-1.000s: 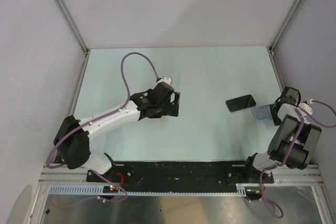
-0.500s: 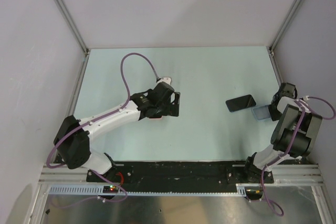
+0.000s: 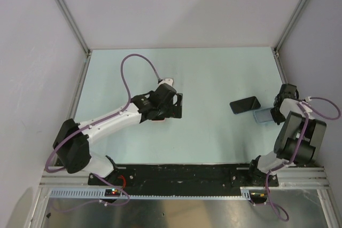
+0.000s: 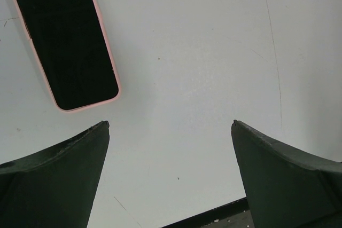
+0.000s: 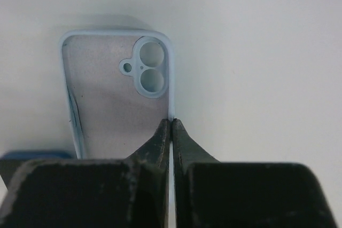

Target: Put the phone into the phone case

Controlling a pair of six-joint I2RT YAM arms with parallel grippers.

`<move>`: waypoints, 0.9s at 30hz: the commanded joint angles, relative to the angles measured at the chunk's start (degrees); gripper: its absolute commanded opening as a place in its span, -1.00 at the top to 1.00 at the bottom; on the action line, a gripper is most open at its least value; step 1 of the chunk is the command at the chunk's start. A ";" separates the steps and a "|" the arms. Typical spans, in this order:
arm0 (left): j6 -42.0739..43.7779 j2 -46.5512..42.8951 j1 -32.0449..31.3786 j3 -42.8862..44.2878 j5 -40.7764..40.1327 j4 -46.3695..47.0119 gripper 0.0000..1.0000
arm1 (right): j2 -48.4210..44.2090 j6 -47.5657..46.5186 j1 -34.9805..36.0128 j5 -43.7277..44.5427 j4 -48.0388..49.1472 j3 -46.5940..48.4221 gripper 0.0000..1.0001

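Within the last second the right end effector (image 5: 171, 124) has clenched onto the thin side wall of the pale blue phone case (image 5: 115, 97), lying hollow-up on the table (image 3: 208, 73) just beside the dark phone (image 3: 245, 104), so any drag should be slow and level, while the left end effector (image 4: 170, 126) hangs released.

Phone (image 3: 245, 104) on bench (image 3: 214, 73), right of centre. Phone case (image 3: 263, 115) just beside it, right and nearer. Second cased phone (image 4: 64, 41) well left.
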 commanded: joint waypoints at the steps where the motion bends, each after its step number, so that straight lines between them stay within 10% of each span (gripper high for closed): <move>1: -0.91 -3.13 -0.21 -1.12 -0.57 0.87 -0.99 | -8.49 -1.84 3.59 4.67 -5.60 -1.12 1.00; 11: -1.82 -5.89 -0.21 -2.42 -2.08 0.86 -0.99 | -21.94 -16.86 20.25 -8.07 -0.71 -1.80 1.00; 20: -3.81 -6.93 0.05 -5.17 -4.05 0.88 -0.99 | -8.04 -27.63 49.32 -14.00 6.12 5.69 1.00; 27: -6.05 -6.65 0.47 -7.69 -4.77 1.28 -0.99 | 1.91 -36.32 59.01 -16.91 8.44 10.05 1.00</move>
